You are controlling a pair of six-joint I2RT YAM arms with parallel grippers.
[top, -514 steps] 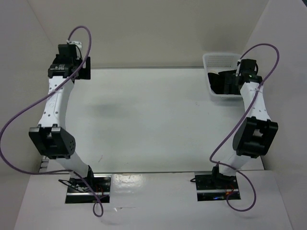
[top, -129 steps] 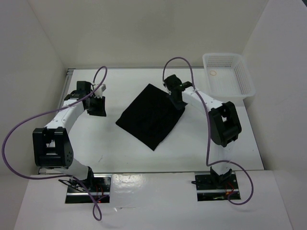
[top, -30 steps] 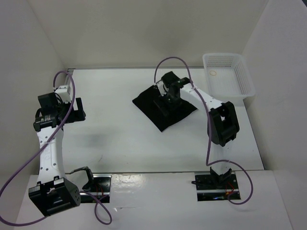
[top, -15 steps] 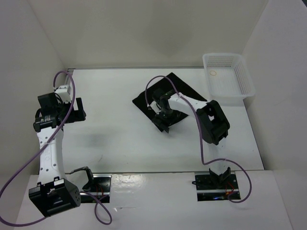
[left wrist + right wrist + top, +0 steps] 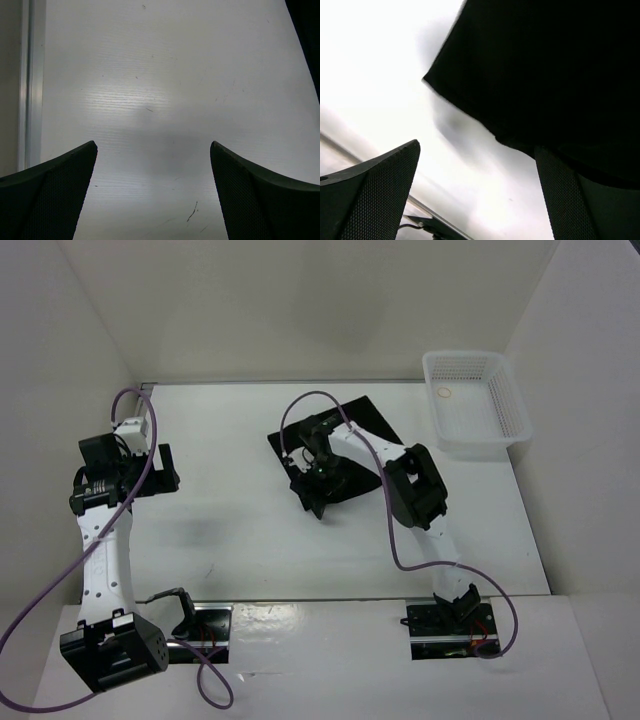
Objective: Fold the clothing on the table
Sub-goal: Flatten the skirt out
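Observation:
The black clothing [image 5: 370, 420] lies spread out on the white table [image 5: 240, 530], a little right of centre towards the back. My right gripper [image 5: 318, 490] hangs over its near left corner, open. In the right wrist view the clothing [image 5: 545, 70] fills the upper right, and its edge runs just above the open right gripper [image 5: 477, 170], with nothing between the fingers [image 5: 375, 190]. My left gripper [image 5: 160, 470] is far off at the table's left side, open over bare tabletop. The left wrist view shows that gripper [image 5: 152, 165] wide apart and empty.
A white mesh basket [image 5: 500, 420] stands at the back right corner with a small round thing [image 5: 445, 393] inside. A metal rail [image 5: 30, 85] runs along the table's left edge. White walls close in the back and both sides.
My right arm has moved the clothing out of the basket onto the table, and its gripper now sits at the clothing's near left corner. The left arm has shifted and come lower.

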